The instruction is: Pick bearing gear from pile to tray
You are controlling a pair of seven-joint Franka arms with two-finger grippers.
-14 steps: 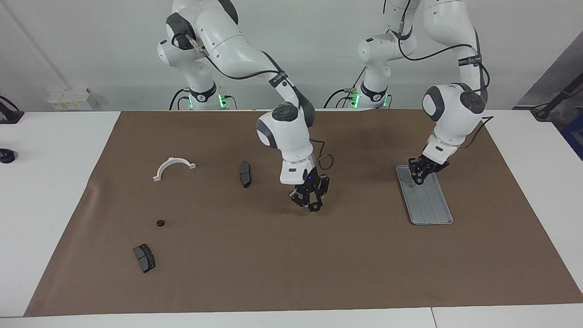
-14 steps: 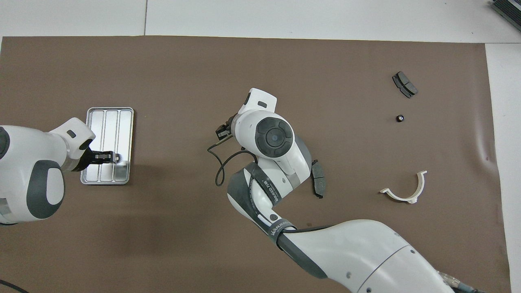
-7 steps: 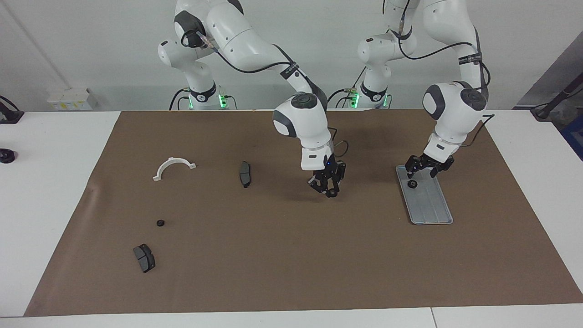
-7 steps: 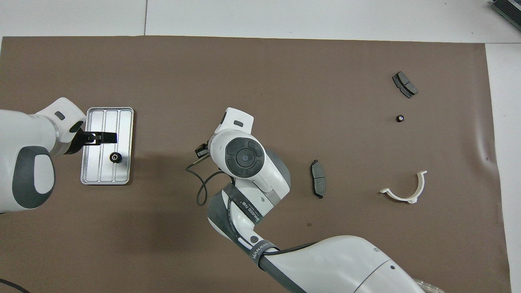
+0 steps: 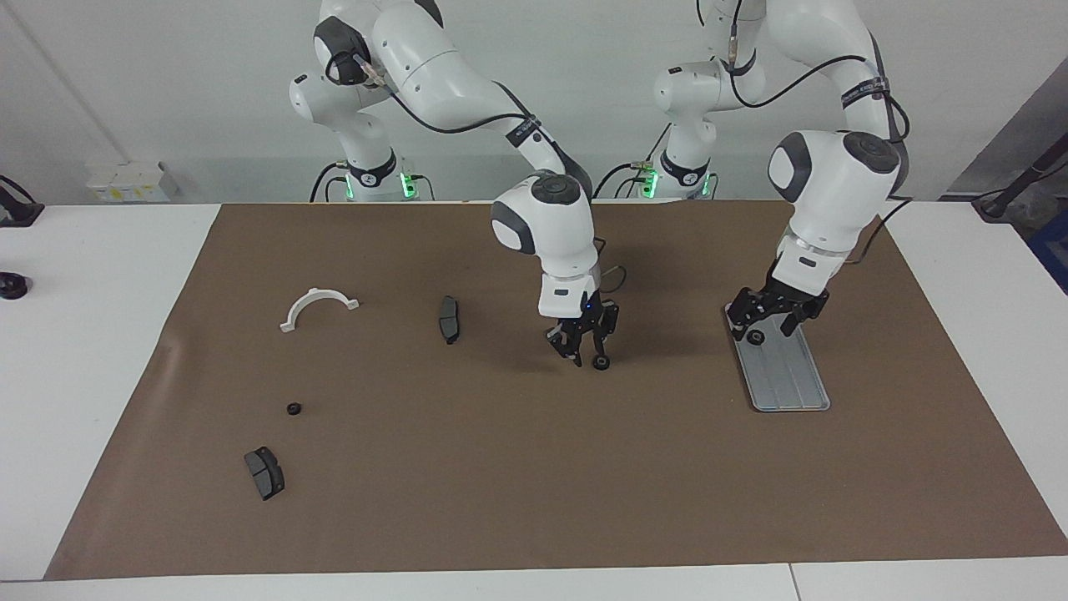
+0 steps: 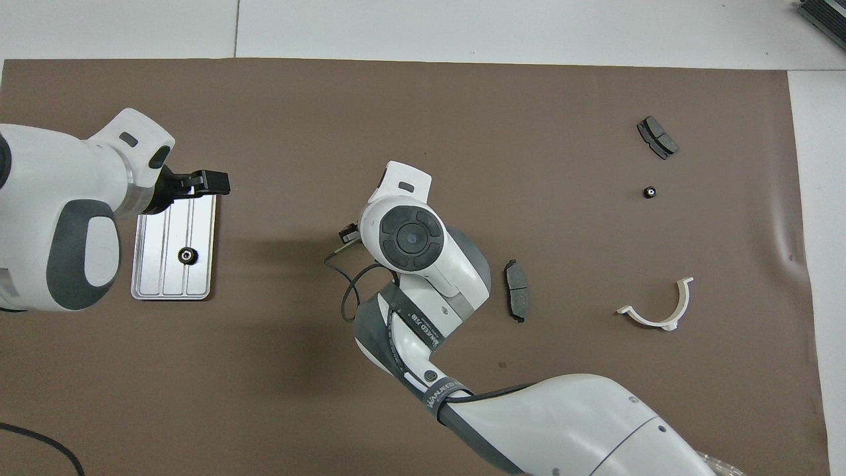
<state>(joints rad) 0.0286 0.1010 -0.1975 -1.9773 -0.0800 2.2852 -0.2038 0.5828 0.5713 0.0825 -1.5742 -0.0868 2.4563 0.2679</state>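
Facing view: bearing gear (image 5: 601, 363) at parted right gripper (image 5: 588, 358) tips, mid-mat (image 5: 501, 467); tray (image 5: 788, 380) well apart, beneath wide-open, empty left gripper (image 5: 766, 322).

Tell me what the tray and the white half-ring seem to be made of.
The tray: probably metal, brushed silver-grey; it reflects light along its lengthwise ridges and raised rim. The white half-ring: likely moulded plastic, matte white, thin-walled with small end tabs; the look leaves the exact material open.

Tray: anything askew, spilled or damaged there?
Nothing stands out. The tray lies flat on the mat with one bearing gear inside its rim. The left gripper hangs over it, jaws open.
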